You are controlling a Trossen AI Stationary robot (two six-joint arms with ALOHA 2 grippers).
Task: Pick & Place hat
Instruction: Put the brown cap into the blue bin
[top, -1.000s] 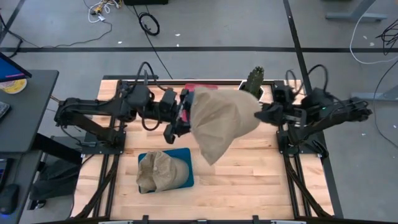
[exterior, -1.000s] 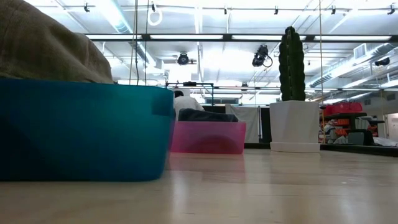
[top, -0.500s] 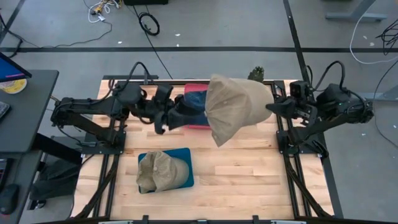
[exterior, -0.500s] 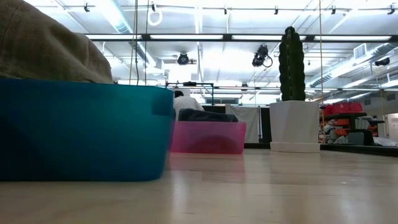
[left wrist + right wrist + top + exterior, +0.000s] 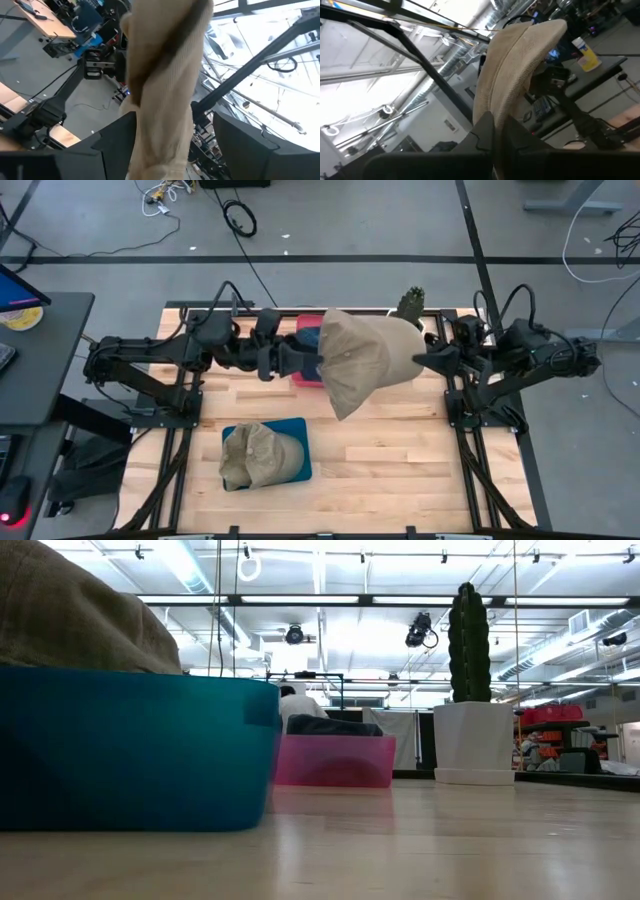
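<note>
Fabric is seen stretched high above the counter: a tan hat is held up in the air between the two arms, over the back half of the wooden top. The right gripper is clamped on the hat's edge, and in the right wrist view its fingers are pinched tight together with the tan cloth rising straight out of them. The left gripper is placed at the hat's opposite side, just beside the cloth. In the left wrist view its fingers are spread wide, and the hat hangs down through the gap between them; whether either finger touches the cloth cannot be told.

Below the lifted hat, a pink bin is partly covered by it at the back of the counter. A potted cactus stands at the back edge, near the right arm. Nearer the front, a second tan hat is seen lying in a blue bin, well apart from both grippers. From counter level the blue bin fills the near side.
</note>
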